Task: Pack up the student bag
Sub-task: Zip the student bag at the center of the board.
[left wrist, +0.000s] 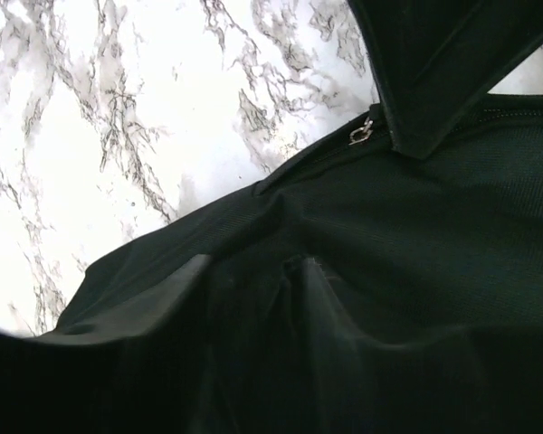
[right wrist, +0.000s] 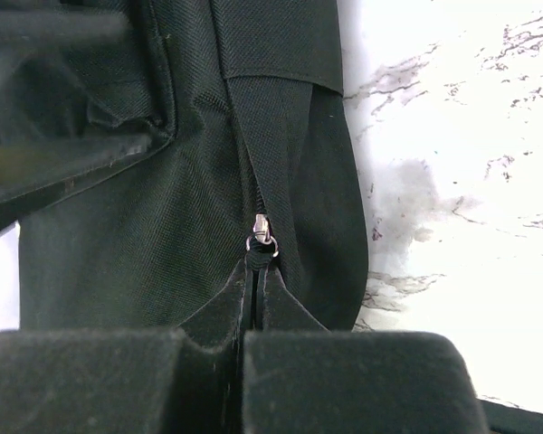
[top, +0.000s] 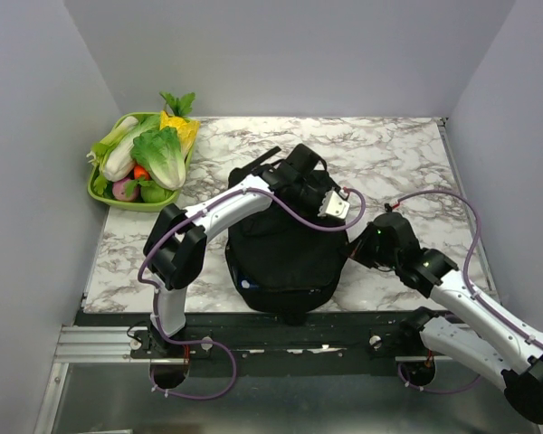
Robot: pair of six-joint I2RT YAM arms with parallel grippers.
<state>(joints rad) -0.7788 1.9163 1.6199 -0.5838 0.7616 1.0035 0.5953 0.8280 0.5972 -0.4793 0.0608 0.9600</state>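
The student bag is a floppy black backpack lying in the middle of the marble table. My left gripper reaches over the bag's far top end. In the left wrist view its dark fingers are apart over a raised fold of bag fabric, and a silver zipper slider lies beyond. My right gripper is at the bag's right side. In the right wrist view the right gripper is shut on the black pull tab hanging from a silver zipper slider.
A green tray of toy vegetables stands at the back left corner. Grey walls close in the table on the left, back and right. Bare marble lies to the right of and behind the bag.
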